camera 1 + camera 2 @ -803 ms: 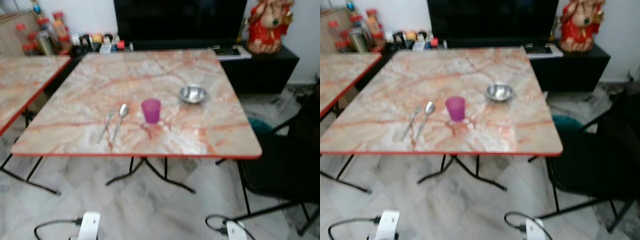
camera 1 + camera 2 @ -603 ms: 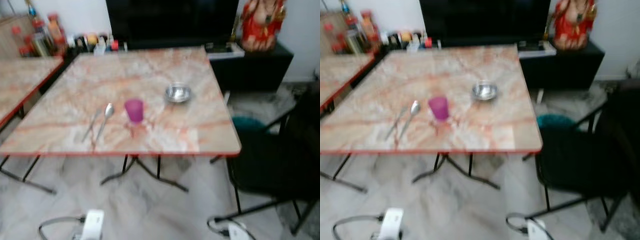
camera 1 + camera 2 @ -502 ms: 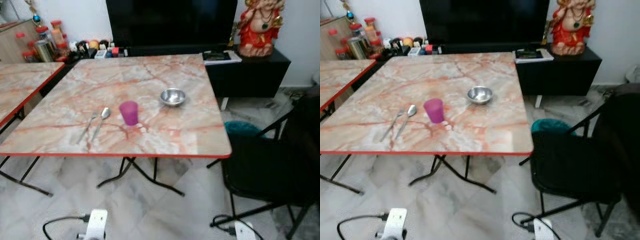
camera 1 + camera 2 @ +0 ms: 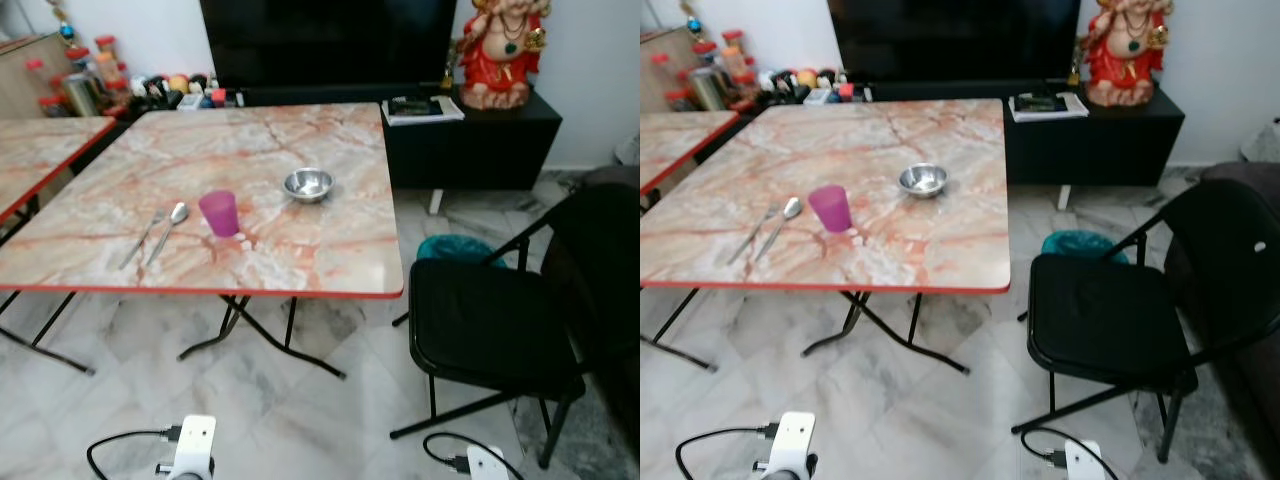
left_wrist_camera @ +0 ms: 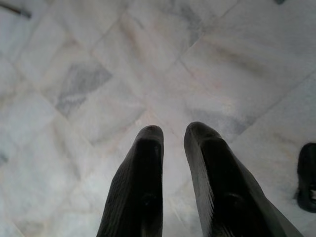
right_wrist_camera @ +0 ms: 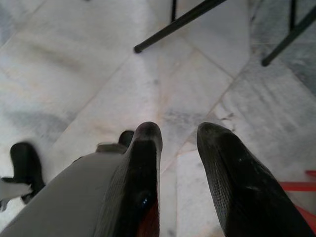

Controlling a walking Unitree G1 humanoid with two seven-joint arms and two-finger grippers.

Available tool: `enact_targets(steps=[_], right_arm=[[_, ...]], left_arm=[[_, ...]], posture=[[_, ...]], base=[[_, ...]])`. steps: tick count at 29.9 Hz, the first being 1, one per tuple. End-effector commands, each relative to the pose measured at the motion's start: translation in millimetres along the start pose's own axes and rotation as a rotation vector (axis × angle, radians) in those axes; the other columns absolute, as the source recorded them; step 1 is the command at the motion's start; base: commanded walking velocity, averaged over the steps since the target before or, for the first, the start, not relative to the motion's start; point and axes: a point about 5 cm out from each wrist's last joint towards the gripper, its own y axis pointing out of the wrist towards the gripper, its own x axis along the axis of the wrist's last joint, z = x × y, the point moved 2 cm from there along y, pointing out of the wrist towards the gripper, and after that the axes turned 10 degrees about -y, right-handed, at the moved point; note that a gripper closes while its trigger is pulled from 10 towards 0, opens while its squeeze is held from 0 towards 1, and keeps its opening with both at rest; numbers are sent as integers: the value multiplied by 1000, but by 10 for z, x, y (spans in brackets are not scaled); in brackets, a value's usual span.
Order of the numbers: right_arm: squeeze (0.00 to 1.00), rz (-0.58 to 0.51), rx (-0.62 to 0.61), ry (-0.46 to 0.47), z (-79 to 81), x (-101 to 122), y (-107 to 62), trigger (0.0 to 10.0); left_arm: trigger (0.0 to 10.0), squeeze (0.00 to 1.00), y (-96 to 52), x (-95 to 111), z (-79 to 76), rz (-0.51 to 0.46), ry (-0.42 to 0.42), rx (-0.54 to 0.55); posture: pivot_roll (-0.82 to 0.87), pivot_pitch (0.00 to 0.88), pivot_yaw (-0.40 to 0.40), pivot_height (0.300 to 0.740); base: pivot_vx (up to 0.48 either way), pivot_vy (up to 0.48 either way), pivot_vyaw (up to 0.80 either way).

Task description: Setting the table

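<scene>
— Since half a second back, has anything on the bench shifted?

— Nothing on it. Only I have moved as a whole, my view shifting rightward: the whole marble-patterned, red-edged bench (image 4: 300, 150) sits further left in the picture, and more of the black folding chair (image 4: 490, 320) shows. Taking the pink plastic cup (image 4: 219, 213) as the mark, the round steel bowl (image 4: 308, 184) stands behind it and to its right, well apart, and the steel spoon (image 4: 166, 227) and steel fork (image 4: 141, 238) lie side by side just to its left.

— And the grippers?

— Both hang low over the pale marble floor (image 5: 123, 64), far below the cup. The left gripper (image 5: 173, 129) has its jaws slightly parted and holding nothing; the right gripper (image 6: 178, 129) likewise, released, with nothing between them.

— How would the pieces handle?

— My guess: the cup is light and stiff, easily tipped, best pinched across the wall near the rim. The bowl looks slick, so take it by the rim. Spoon and fork lie flat and thin; grip them mid-handle, squarely.
</scene>
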Motion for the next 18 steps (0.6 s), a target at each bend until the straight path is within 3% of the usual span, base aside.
enact_targets(steps=[1,3,7,18], right_arm=[[0,-7,2,9,27,28,3,10000],[0,-2,5,7,27,23,3,10000],[0,5,4,4,23,18,4,10000],[0,-5,0,1,20,30,4,10000]], left_arm=[[10000,0,10,56,71,-13,-12,22],[10000,0,11,58,78,-9,-11,27],[10000,0,11,54,91,-5,-10,40],[10000,0,10,47,84,-5,-18,34]], posture=[[-80,0,44,740],[-81,0,45,740],[-81,5,45,740],[-78,20,45,740]], base=[[0,0,0],[0,0,0],[0,0,-772],[301,0,0]])
